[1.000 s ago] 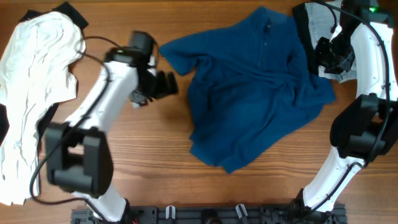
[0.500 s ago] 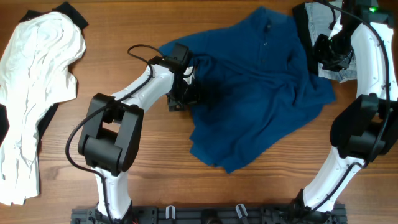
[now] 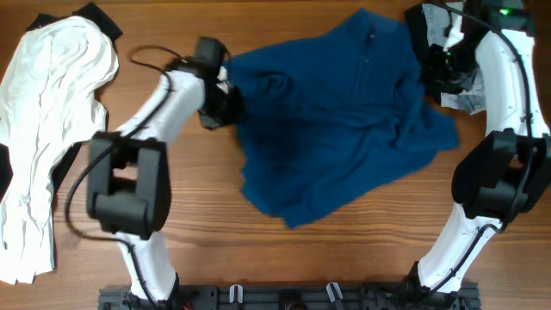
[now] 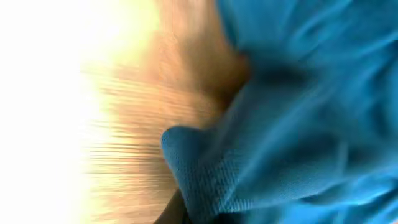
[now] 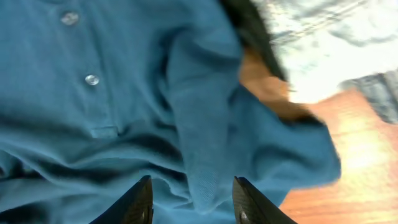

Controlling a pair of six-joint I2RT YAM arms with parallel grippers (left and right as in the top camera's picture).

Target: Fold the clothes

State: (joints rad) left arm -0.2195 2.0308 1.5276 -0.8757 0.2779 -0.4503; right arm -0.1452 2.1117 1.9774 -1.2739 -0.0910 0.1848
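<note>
The shirt (image 3: 344,129), rumpled across the middle and upper right of the overhead view, should be drawn out by its left edge low and slowly so it flattens rather than slides; the left gripper (image 3: 228,103) is pinched tight on that edge, the right gripper (image 5: 193,202) part open, hovering well above the fabric.

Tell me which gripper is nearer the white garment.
Left. The left gripper is at the edge of the blue shirt facing the white garment, bare table between; the right gripper is at the shirt's opposite side.
</note>
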